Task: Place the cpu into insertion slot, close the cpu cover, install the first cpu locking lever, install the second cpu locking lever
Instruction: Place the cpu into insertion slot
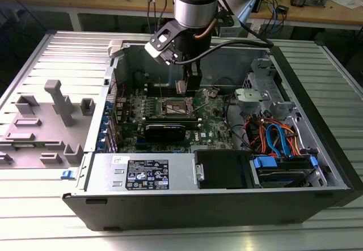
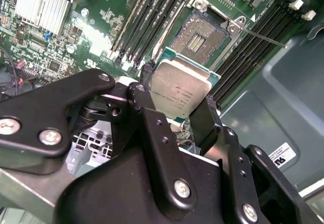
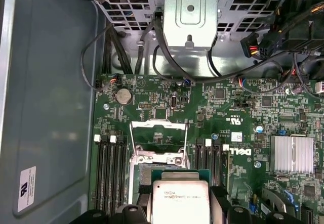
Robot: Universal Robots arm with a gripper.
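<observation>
While I hang inside the open black-and-grey computer case point(image 1: 170, 211) on the ribbed metal counter point(image 1: 62, 47), the green motherboard point(image 1: 214, 125) fills its nine o'clock side in the exterior view. The square dark insertion slot point(image 2: 196, 36) lies bare, with the thin silver-grey frame-shaped cpu cover point(image 3: 159, 125) raised. My black fingers point(image 2: 206, 123) clamp the small silver-grey square cpu point(image 2: 181, 88) by two edges, near the slot and not in it.
</observation>
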